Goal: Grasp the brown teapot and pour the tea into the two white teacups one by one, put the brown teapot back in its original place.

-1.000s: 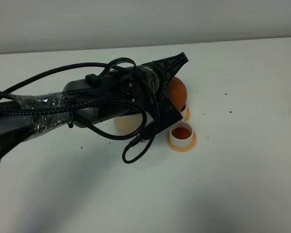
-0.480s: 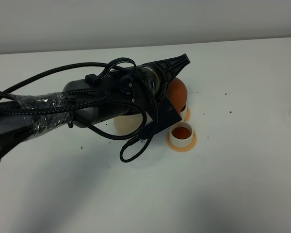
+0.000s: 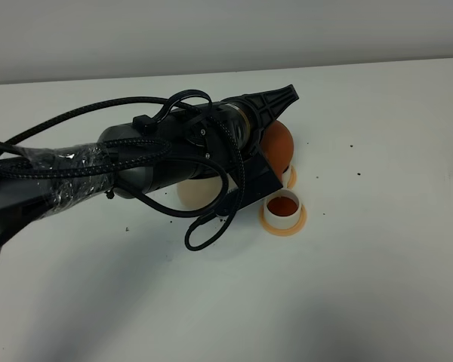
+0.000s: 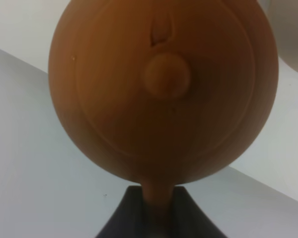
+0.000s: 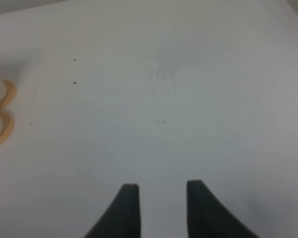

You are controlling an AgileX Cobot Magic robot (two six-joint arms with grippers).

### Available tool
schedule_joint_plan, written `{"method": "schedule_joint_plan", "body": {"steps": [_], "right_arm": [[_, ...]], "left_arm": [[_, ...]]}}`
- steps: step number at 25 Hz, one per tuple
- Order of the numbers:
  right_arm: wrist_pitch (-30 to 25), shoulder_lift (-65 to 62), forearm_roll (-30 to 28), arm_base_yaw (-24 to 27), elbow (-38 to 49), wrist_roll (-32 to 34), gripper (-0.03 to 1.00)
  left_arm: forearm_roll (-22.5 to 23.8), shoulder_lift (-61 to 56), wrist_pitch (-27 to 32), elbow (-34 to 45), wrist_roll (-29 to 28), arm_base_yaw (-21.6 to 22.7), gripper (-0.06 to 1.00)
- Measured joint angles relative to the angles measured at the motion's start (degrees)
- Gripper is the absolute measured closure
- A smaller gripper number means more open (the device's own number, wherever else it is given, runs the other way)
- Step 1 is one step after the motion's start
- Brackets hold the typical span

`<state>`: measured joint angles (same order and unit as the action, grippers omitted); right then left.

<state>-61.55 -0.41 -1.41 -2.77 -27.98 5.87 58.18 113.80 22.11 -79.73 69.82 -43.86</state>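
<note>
Looking at the high view, you will see that very little has moved in the last second. The big left arm (image 3: pixel 136 162) reaches from the left of the frame to the middle. Its tip has crept a tiny bit to the right, and the loose cable loop below it has slid a little to the left. The brown teapot (image 3: pixel 278 143) is held up in the air, right of centre, tipped over the far cup. So the second pour looks to be under way, though the pot hides that cup's mouth and you cannot see any tea falling.

The left claw (image 4: pixel 156 215) is pinching the teapot's handle. The right claw (image 5: pixel 159 198) has its two fingers a little apart with nothing between them, over bare table (image 3: pixel 377 286).

Now count:
- One teapot.
- One cream saucer (image 3: pixel 200 192), bare, waiting for the pot to come back.
- Two white cups: the near cup (image 3: pixel 285 205) has red tea in it, and the far cup (image 3: pixel 289 176) just peeks out.
- Two orange coasters (image 3: pixel 287 227), one under each cup.
</note>
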Motion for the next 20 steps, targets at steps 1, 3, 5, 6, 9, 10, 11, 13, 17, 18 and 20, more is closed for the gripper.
{"method": "schedule_joint_plan", "body": {"steps": [1, 3, 5, 6, 9, 10, 11, 13, 17, 18, 20], "right_arm": [[0.0, 0.0, 0.0, 0.0, 0.0, 0.0, 0.72], [0.0, 0.0, 0.0, 0.0, 0.0, 0.0, 0.72], [0.0, 0.0, 0.0, 0.0, 0.0, 0.0, 0.72], [0.0, 0.0, 0.0, 0.0, 0.0, 0.0, 0.72], [0.0, 0.0, 0.0, 0.0, 0.0, 0.0, 0.72], [0.0, 0.0, 0.0, 0.0, 0.0, 0.0, 0.72], [0.0, 0.0, 0.0, 0.0, 0.0, 0.0, 0.72], [0.0, 0.0, 0.0, 0.0, 0.0, 0.0, 0.72], [0.0, 0.0, 0.0, 0.0, 0.0, 0.0, 0.72], [0.0, 0.0, 0.0, 0.0, 0.0, 0.0, 0.72], [0.0, 0.0, 0.0, 0.0, 0.0, 0.0, 0.72]], "left_arm": [[0.3, 0.0, 0.0, 0.0, 0.0, 0.0, 0.82], [1.1, 0.0, -0.1, 0.0, 0.0, 0.0, 0.82], [1.3, 0.0, -0.4, 0.0, 0.1, 0.0, 0.82], [1.3, 0.0, -0.4, 0.0, 0.1, 0.0, 0.82], [1.3, 0.0, -0.5, 0.0, 0.1, 0.0, 0.82], [1.3, 0.0, -0.7, 0.0, 0.1, 0.0, 0.82], [1.3, 0.0, -0.8, 0.0, 0.1, 0.0, 0.82], [1.4, 0.0, -1.0, 0.0, 0.1, 0.0, 0.82], [2.3, 0.0, -1.3, 0.0, 0.1, 0.0, 0.82], [2.4, 0.0, -1.3, 0.0, 0.1, 0.0, 0.82], [2.4, 0.0, -1.3, 0.0, 0.1, 0.0, 0.82]]}}
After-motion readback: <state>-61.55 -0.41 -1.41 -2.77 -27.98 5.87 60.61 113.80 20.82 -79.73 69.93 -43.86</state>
